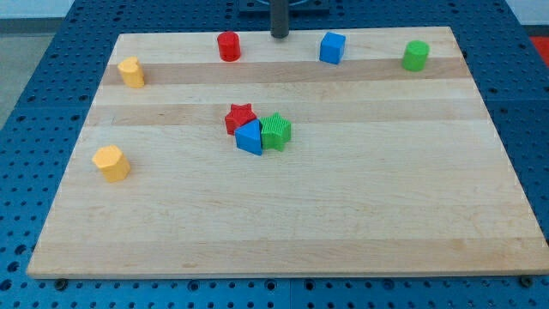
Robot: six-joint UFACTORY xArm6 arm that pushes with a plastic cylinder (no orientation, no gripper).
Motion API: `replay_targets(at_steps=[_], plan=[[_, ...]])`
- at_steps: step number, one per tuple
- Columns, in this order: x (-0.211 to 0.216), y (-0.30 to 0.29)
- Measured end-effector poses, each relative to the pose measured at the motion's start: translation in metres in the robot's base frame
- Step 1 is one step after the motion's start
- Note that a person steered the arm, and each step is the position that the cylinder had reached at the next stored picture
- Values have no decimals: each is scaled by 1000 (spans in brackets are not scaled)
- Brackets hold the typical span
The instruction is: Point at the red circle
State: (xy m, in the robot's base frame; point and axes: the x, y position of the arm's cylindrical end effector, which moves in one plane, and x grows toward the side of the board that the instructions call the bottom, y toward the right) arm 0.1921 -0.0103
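Tool tip (pixel 280 37), a bare rod holding nothing, stands top centre; red circle (pixel 228 46) lies just to its left.

Pale wooden surface (pixel 343 215) carries eight plastic blocks: a red star (pixel 240 117), blue wedge (pixel 250 137) and green star (pixel 276 131) touching near centre; five scattered from nine to two o'clock.

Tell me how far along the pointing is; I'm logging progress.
Done: my tip sits at the board's top edge, level with the red circle. In hand: nothing is touching; the tip stands apart, to the circle's right in the view. Left: closing that gap toward the circle.
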Motion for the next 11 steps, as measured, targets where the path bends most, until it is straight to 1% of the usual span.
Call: replay_targets(at_steps=[2,3,5,6,7,9,10,11], plan=[[0,-55],[0,-100],[7,-130],[103,-112],[140,-99],[146,-102],[133,-138],[54,-187]])
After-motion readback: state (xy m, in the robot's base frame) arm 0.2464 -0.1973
